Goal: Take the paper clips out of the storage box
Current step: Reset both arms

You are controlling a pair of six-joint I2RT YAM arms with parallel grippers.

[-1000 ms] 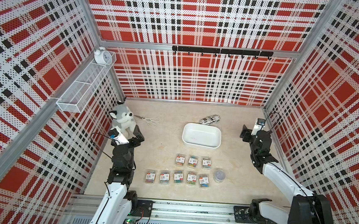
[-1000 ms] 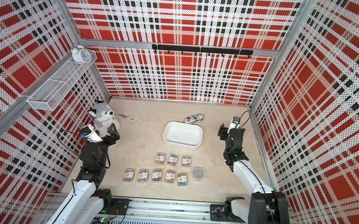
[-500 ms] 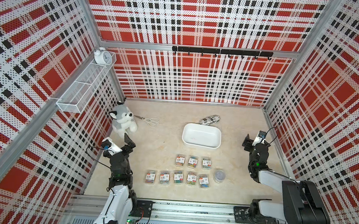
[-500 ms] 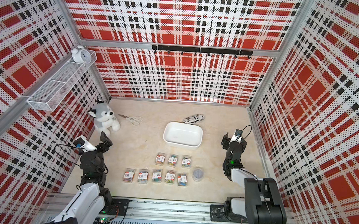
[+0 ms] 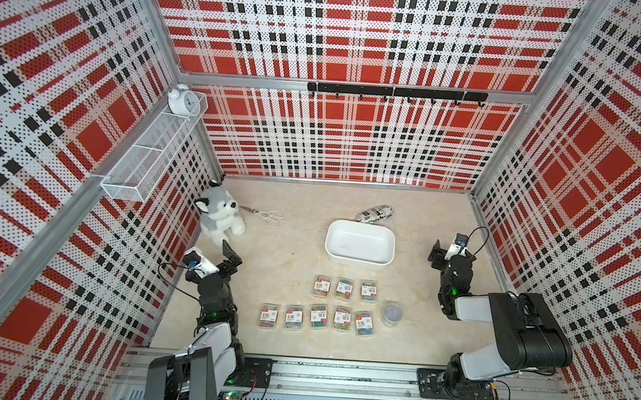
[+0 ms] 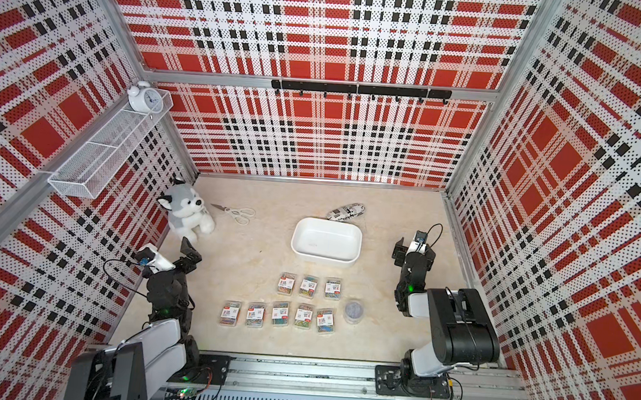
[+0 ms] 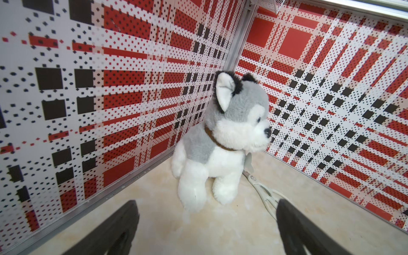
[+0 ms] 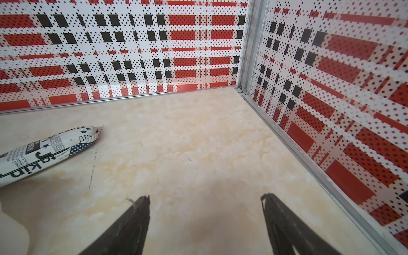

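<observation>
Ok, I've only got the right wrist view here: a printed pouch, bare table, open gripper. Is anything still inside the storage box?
Observer: No. In both top views the storage box is empty.
Operator: So where are the paper clips?
Observer: Eight rectangular cases lie on the table between the box and the robot. Three are in the row nearer the box and five in the row nearer the robot.
Operator: And the round one?
Observer: The round tub stands just off the right end of the five-case row.
Operator: Left side?
Observer: The left gripper is open and holds nothing. It faces a plush husky.
</observation>
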